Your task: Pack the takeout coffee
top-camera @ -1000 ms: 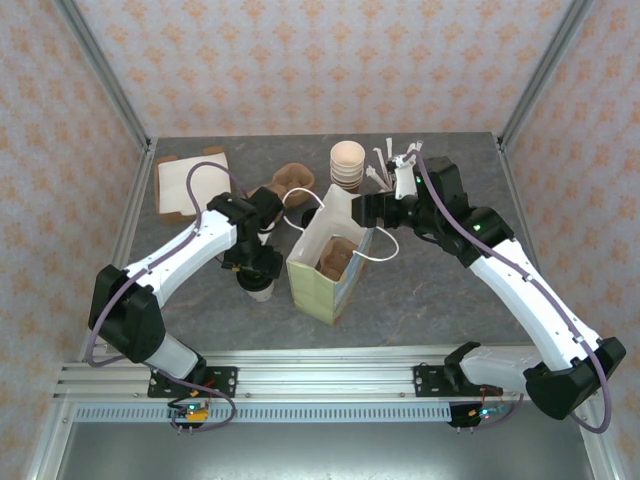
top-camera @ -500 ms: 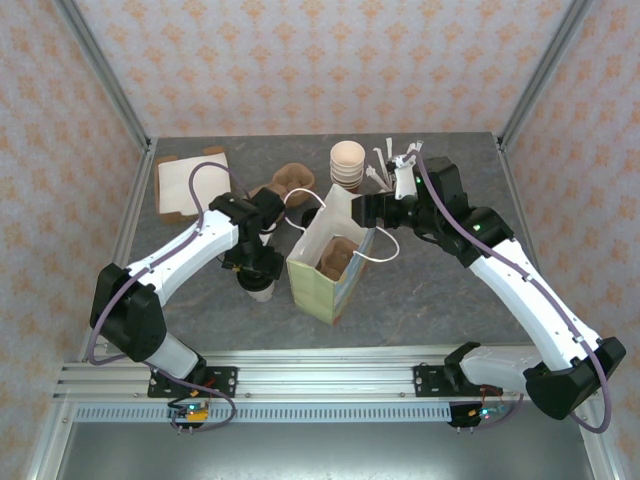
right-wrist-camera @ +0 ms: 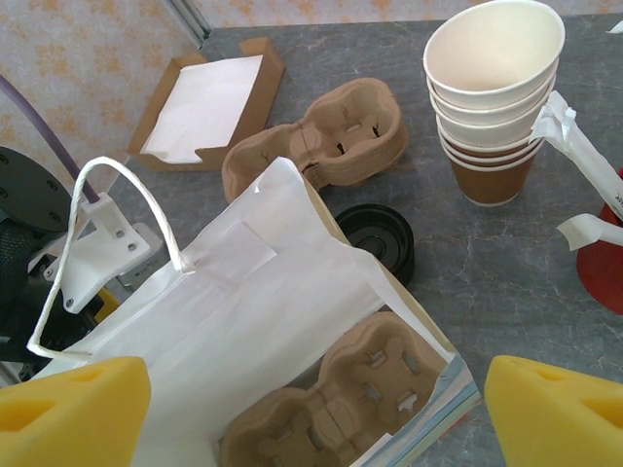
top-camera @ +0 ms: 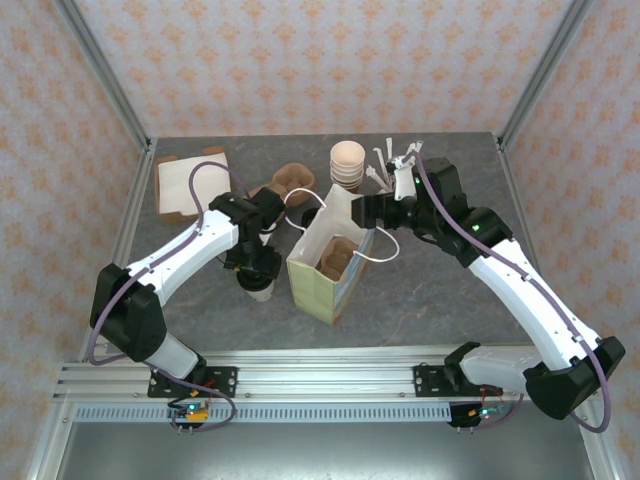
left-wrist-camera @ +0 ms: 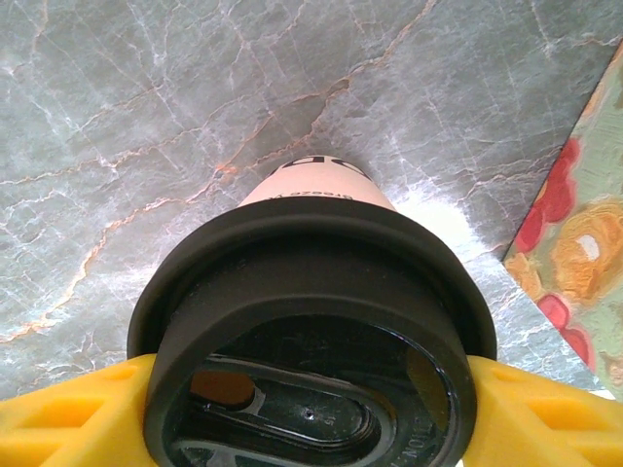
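Observation:
The takeout coffee [left-wrist-camera: 311, 321], a pale brown paper cup under a black lid, stands on the grey table [left-wrist-camera: 146, 97] just left of the paper bag [top-camera: 325, 265]. My left gripper [left-wrist-camera: 311, 409] comes down over it, and its yellow fingers [left-wrist-camera: 68, 418] press against both sides of the lid. In the top view the cup [top-camera: 260, 288] is mostly hidden beneath that gripper [top-camera: 255, 268]. My right gripper [right-wrist-camera: 313, 409] hovers open above the bag's mouth [right-wrist-camera: 243, 311], at its far rim [top-camera: 368, 210]. A cardboard cup carrier [right-wrist-camera: 341, 399] lies inside the bag.
Behind the bag are a stack of lidless cups [right-wrist-camera: 496, 107], a loose black lid [right-wrist-camera: 378, 238], a second cup carrier [right-wrist-camera: 321, 136], a cardboard tray of white napkins [right-wrist-camera: 204, 102] and a red cup of stirrers [right-wrist-camera: 604, 253]. The bag's floral side [left-wrist-camera: 584, 253] is close to the cup's right.
My left gripper's fingers have closed in on the cup's lid. Both arms and the bag stay where they were.

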Robot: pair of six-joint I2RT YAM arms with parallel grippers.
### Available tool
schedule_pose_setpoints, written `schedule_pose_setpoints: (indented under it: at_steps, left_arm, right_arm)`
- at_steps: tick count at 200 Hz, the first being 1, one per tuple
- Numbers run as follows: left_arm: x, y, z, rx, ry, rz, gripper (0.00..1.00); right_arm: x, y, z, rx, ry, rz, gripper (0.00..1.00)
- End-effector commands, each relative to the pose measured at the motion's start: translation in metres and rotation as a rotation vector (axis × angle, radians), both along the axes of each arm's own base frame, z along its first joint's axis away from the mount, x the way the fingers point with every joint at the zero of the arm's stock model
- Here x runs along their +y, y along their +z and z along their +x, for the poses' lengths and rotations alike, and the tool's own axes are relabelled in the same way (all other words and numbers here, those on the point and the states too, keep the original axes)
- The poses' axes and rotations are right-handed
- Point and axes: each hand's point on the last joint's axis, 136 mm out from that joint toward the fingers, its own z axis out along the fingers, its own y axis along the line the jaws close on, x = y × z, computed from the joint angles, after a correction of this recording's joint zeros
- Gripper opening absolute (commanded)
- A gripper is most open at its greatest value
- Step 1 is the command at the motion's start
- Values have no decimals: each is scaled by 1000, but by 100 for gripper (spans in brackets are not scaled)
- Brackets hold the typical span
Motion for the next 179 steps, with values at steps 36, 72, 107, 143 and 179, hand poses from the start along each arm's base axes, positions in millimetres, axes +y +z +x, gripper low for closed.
schedule_pose_setpoints:
  at_steps: [36,72,107,143,179]
  left_arm:
    - [37,45,-5,-107,44,71,62]
    - [72,89,-7,-224,147,65,58]
    - [83,154,-8,-377,183,37,54]
    - [72,218,-11,-533,149,-47,52]
    - [42,267,-10,-665,42,-145,50]
  right_arm:
    - [-4,14,1,-46,-23,13,90]
    - [-10,24,0,-72,-50,23,90]
    - [-10,27,2,-70,-60,24,90]
    - [-11,23,6,-44,-77,2,90]
    - [-11,17,12,-11,-97,-27,90]
